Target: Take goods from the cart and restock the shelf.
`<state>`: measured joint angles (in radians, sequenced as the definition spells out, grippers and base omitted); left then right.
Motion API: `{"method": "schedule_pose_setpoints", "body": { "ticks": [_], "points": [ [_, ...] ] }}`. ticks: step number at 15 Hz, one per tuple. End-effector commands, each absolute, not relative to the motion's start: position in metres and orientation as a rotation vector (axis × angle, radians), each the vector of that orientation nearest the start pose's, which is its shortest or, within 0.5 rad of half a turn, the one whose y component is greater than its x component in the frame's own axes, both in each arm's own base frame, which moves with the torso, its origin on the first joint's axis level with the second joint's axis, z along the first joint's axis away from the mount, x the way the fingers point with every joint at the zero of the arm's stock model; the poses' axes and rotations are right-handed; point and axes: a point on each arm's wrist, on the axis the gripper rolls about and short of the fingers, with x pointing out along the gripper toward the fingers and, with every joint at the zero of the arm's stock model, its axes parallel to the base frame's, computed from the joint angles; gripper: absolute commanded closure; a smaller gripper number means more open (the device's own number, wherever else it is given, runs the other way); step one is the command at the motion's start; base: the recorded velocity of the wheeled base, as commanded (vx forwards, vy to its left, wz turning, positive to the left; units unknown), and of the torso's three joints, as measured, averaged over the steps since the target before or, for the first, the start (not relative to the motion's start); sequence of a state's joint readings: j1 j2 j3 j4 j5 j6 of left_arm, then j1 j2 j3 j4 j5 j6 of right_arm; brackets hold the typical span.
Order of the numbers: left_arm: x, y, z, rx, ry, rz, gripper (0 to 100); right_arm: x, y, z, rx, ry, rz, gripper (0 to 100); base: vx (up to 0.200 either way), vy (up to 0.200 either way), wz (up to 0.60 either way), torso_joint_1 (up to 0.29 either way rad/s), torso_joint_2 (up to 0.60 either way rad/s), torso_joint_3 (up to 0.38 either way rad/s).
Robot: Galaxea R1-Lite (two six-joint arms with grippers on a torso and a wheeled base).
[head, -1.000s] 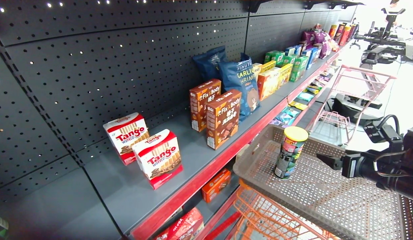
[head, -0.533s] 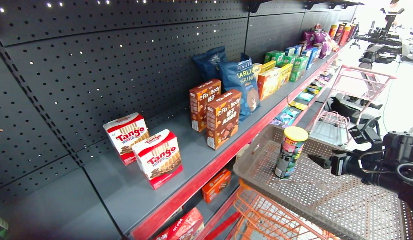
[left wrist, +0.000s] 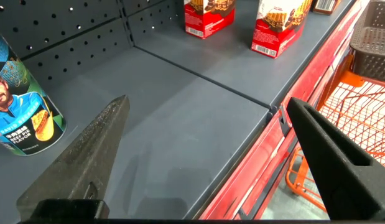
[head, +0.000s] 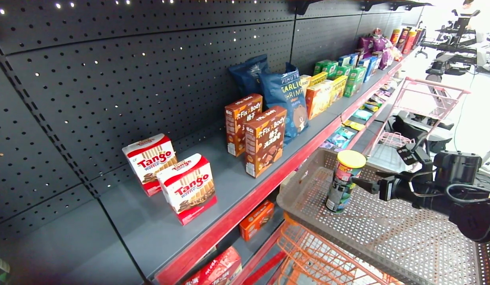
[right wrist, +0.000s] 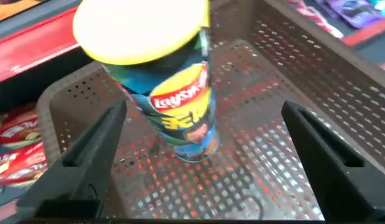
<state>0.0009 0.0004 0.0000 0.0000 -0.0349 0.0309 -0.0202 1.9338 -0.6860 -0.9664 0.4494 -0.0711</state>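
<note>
1. R hand [head: 365,179] released, fingers spread wide, grasping nothing. It hangs over the brown basket [head: 387,241], level w/ the chip can [head: 343,183].
2. Chip can has a yellow lid and stands upright on the basket floor near a corner. It is just ahead of the R hand's fingertips [head: 361,183], lined up w/ the gap between them in the R wrist view, not gripped.
3. Basket sits atop the orange wire cart [head: 320,261], drawn up by the red front edge of the shelf [head: 229,178].
4. L hand [left wrist: 208,106] likewise released, fingers wide apart, holding nothing, low over a bare grey stretch of the shelf.
5. A blue can [left wrist: 21,102] stands upright on the shelf by the pegboard [left wrist: 68,31], near one L-hand finger but apart from it.
6. Farther along the shelf are two red-and-white wafer boxes [head: 187,188], one behind the other. Next come two brown boxes [head: 264,140], then blue snack bags [head: 284,99] leaning at the pegboard.
7. Beyond those, yellow and green boxes [head: 332,85] run on toward the far end.
</note>
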Motion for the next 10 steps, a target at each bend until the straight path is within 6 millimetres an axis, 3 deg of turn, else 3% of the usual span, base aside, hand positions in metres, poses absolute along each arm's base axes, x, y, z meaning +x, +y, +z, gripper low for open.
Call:
{"method": "schedule_pose_setpoints", "body": {
  "ticks": [1, 10],
  "points": [
    [-0.023, -0.001, 0.075, 0.031, -0.001, -0.034, 0, 0.339, 0.005, 0.105, -0.017, 0.265, 0.458, 0, 0.0, 0.0, 0.0, 0.0, 0.0, 0.0],
    [-0.023, -0.001, 0.075, 0.031, -0.001, -0.034, 0, 0.37, 0.01, 0.092, -0.022, 0.246, 0.559, 0, 0.0, 0.0, 0.0, 0.0, 0.0, 0.0]
  ]
}}
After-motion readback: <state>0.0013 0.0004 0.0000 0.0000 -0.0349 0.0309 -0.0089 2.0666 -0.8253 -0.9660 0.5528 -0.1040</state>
